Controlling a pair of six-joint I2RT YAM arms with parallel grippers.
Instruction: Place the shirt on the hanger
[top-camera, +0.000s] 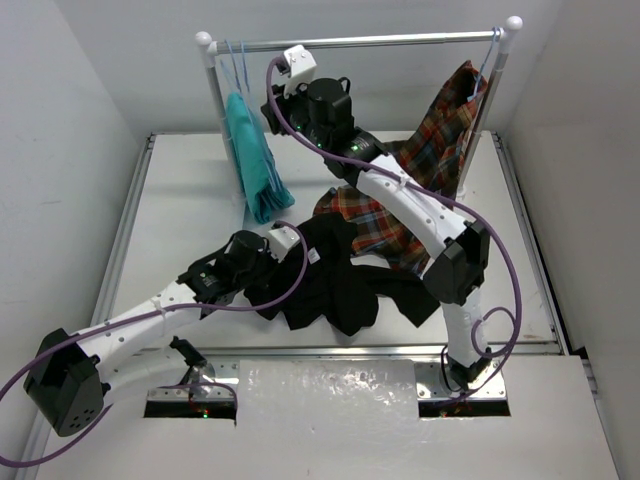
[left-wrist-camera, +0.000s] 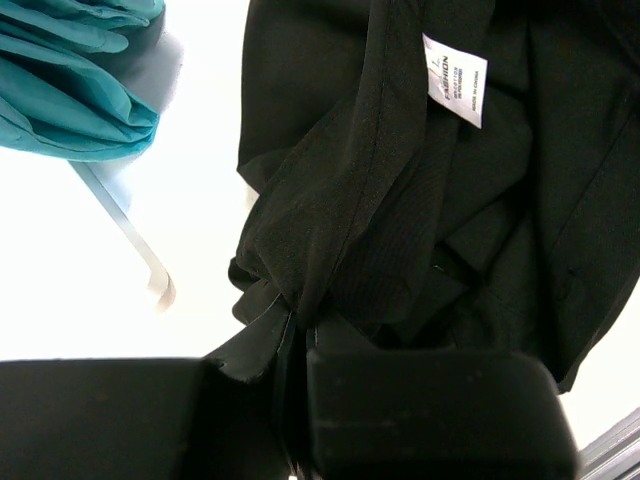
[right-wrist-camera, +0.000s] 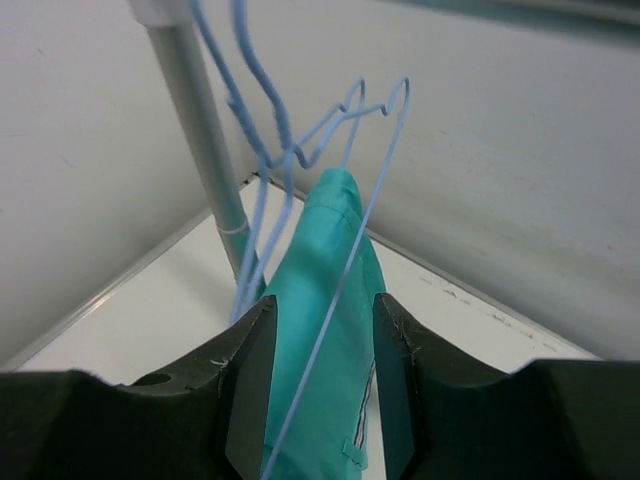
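The right tool (right-wrist-camera: 322, 320) stands with its jaws apart, and one pale-blue wire of the hanger (right-wrist-camera: 366, 200) runs down through the gap, not yet pinched. Just behind it the teal garment (right-wrist-camera: 315, 260) hangs below the rail (top-camera: 380, 42). To do this step well, I judge the tool should close on that free wire alone, clear of the teal cloth, then lift the hook straight up off the rail. The left tool (left-wrist-camera: 295, 345) is clamped on a bunched fold of the black shirt (left-wrist-camera: 400, 200), which lies heaped on the bench (top-camera: 190, 220) against the plaid shirt (top-camera: 420, 190). It should hold firm so the collar can be opened for the hanger.
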